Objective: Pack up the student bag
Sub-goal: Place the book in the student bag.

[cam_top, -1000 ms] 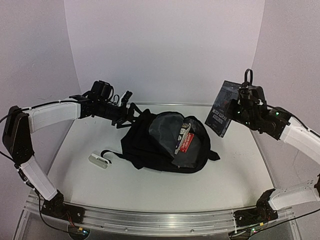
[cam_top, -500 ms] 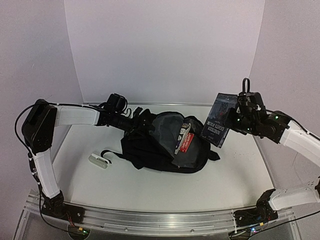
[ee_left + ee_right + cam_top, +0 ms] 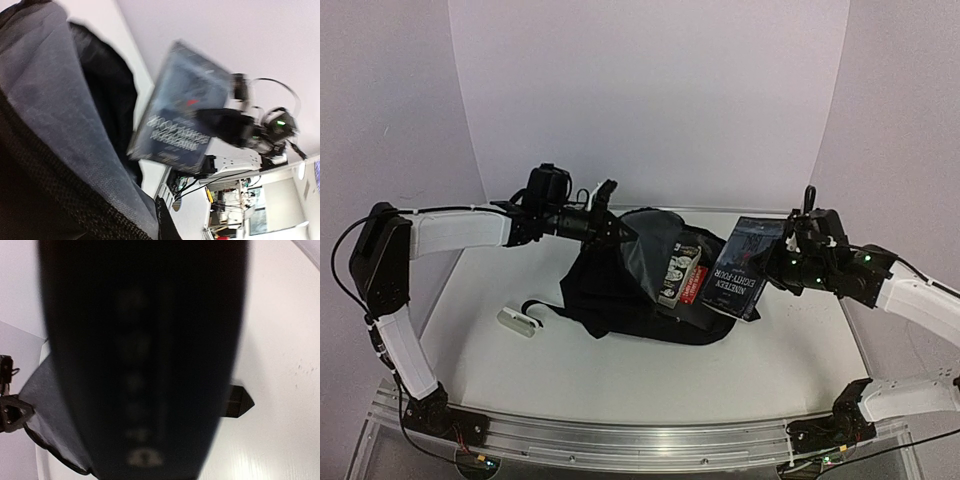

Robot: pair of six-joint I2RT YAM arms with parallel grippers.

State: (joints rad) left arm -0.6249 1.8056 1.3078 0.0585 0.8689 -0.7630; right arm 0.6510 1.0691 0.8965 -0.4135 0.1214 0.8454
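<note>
The student bag (image 3: 610,295), a big black backpack, lies mid-table with its mouth gaping and its grey lining (image 3: 655,248) showing. My left gripper (image 3: 608,220) is shut on the bag's upper rim and holds it lifted; the left wrist view shows the lining (image 3: 50,100) and black fabric (image 3: 30,200) up close. A red-and-white book (image 3: 682,275) stands inside the bag. My right gripper (image 3: 786,262) is shut on a dark book (image 3: 740,265), tilted at the right side of the opening. That book (image 3: 145,365) fills the right wrist view, with a black strap end showing beside it.
A small white object (image 3: 517,320) lies on the table left of the bag, near a black strap end (image 3: 535,306). White walls close in the back and both sides. The metal rail (image 3: 640,440) carrying the arm bases runs along the near edge.
My left gripper has closed on the bag's rim and pulled it up, widening the mouth. The right gripper has come down and leftward with the dark book, close to the opening.
</note>
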